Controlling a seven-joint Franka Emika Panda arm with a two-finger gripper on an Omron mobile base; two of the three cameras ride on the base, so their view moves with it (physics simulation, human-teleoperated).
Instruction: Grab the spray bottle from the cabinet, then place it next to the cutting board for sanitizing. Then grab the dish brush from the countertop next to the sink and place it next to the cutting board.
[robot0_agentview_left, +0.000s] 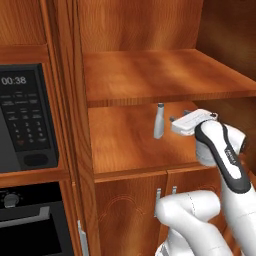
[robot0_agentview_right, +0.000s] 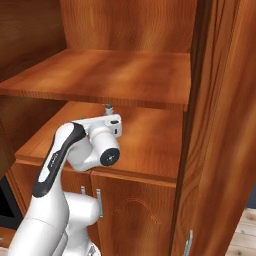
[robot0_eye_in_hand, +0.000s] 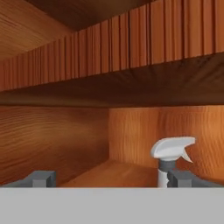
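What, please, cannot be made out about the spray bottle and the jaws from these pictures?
- Spray bottle body: hand view, cut off by the bottom band.
- Most of the bottle: right base view, behind the robot's hand.
- Gripper jaws' spacing around the bottle: left base view, too small to judge.

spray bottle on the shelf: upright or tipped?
Upright. The spray bottle stands on its base on the lower cabinet shelf, neck vertical, trigger head on top, as the hand view also shows.
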